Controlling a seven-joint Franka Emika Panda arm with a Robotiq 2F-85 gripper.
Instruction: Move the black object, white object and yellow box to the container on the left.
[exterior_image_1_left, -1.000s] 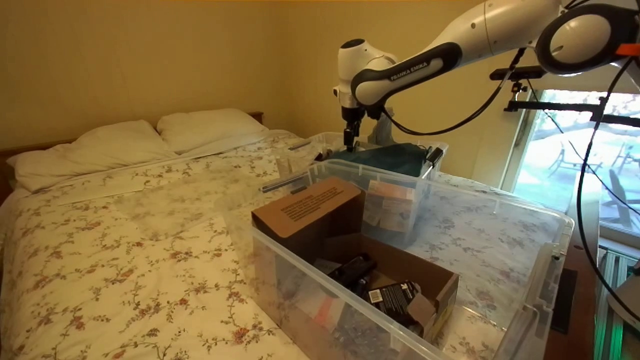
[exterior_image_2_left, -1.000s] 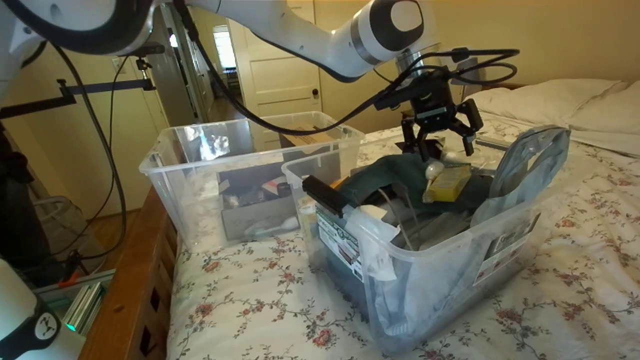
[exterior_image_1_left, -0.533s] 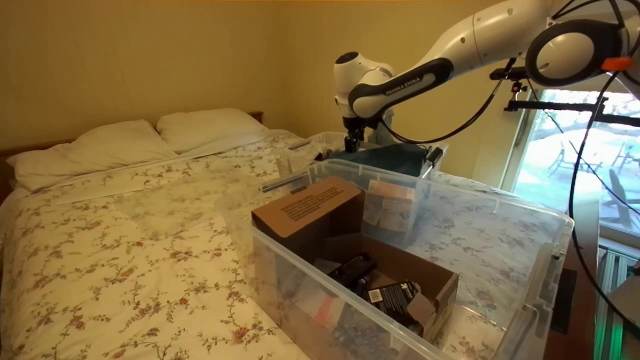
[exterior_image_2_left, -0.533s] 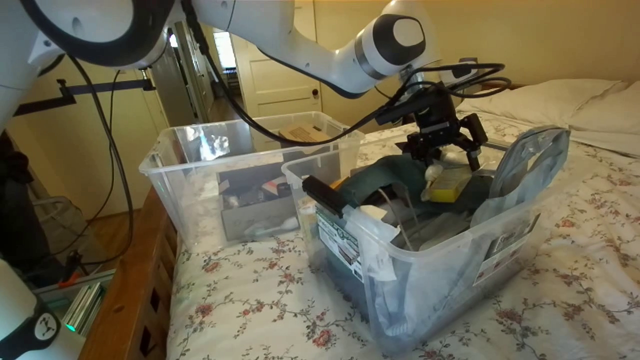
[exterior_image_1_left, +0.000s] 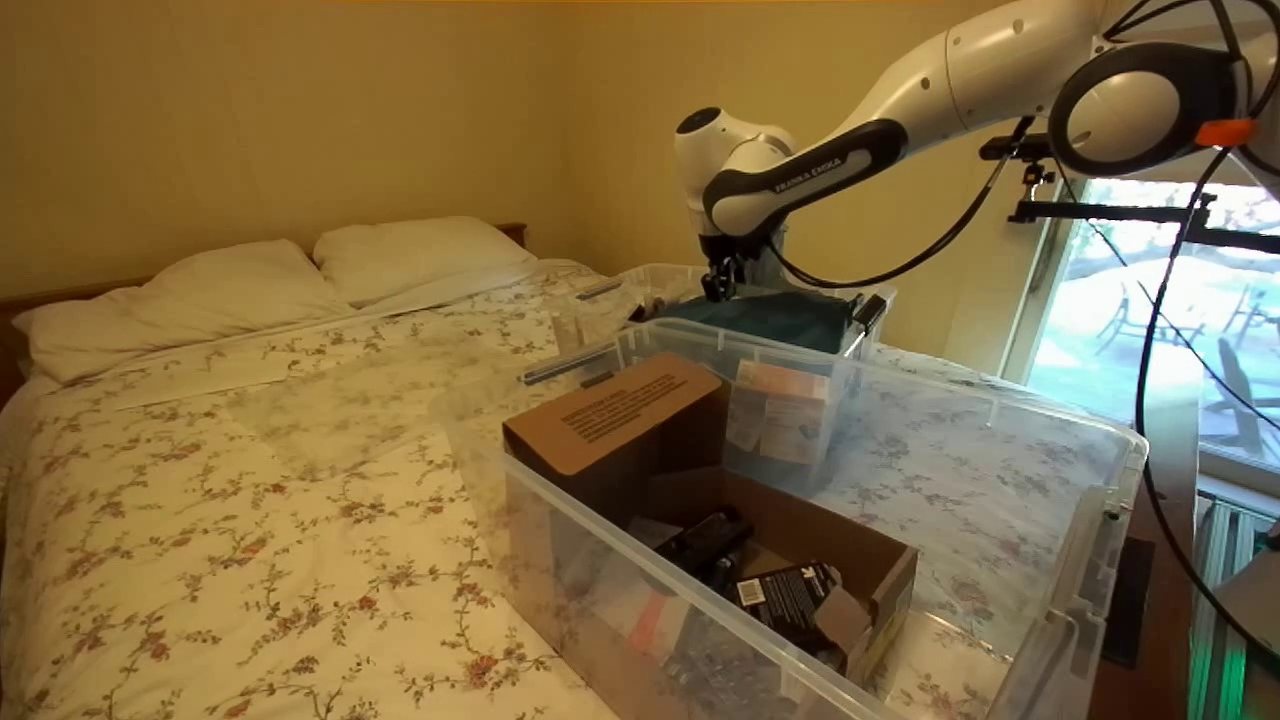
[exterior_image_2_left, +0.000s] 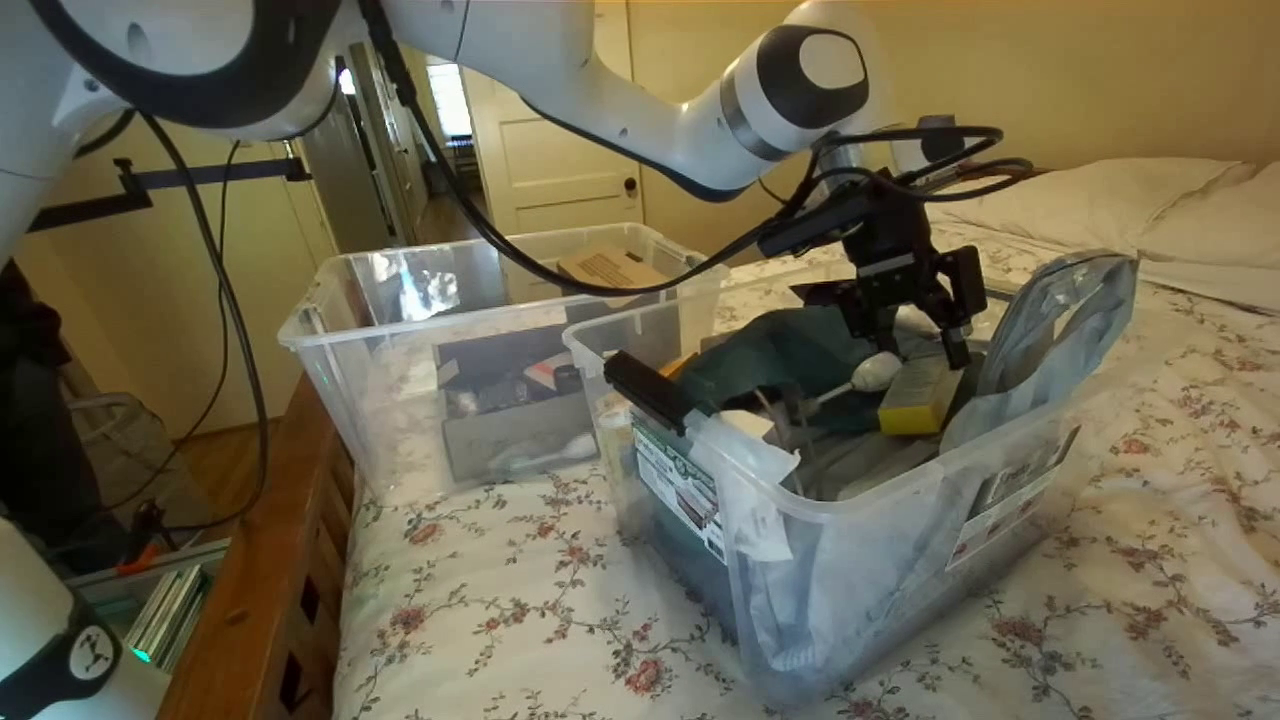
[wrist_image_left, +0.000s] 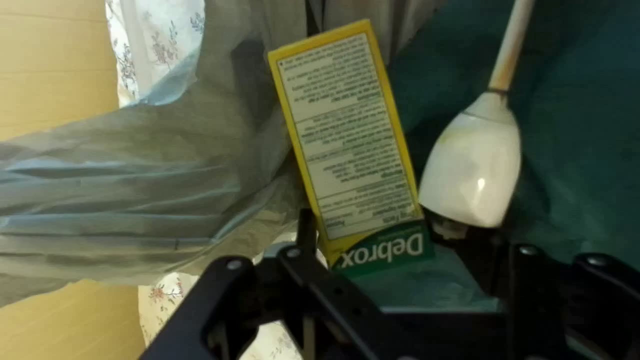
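Observation:
In the wrist view a yellow box (wrist_image_left: 350, 135) with green Debrox lettering lies between the fingers of my gripper (wrist_image_left: 402, 237). One finger (wrist_image_left: 306, 232) is right against the box's side. Beside the box's other edge sits a white object (wrist_image_left: 472, 167) with a rounded head and thin handle, close to the far finger. The jaws have narrowed, but whether they clamp anything I cannot tell. An exterior view shows the gripper (exterior_image_2_left: 922, 352) low inside the nearer bin (exterior_image_2_left: 850, 570). The container on the left (exterior_image_2_left: 400, 330) is a large clear bin. Which thing is the black object is unclear.
Dark green cloth (exterior_image_2_left: 790, 350) and a grey plastic bag (exterior_image_2_left: 1060, 320) fill the nearer bin around the box. An open cardboard box (exterior_image_1_left: 620, 415) stands in the large bin with black items (exterior_image_1_left: 710, 540) inside. Both bins rest on a flowered bed.
My gripper has come down into the bin and its fingers have drawn together. The yellow box has shifted toward the camera in an exterior view, and the white object has swung round.

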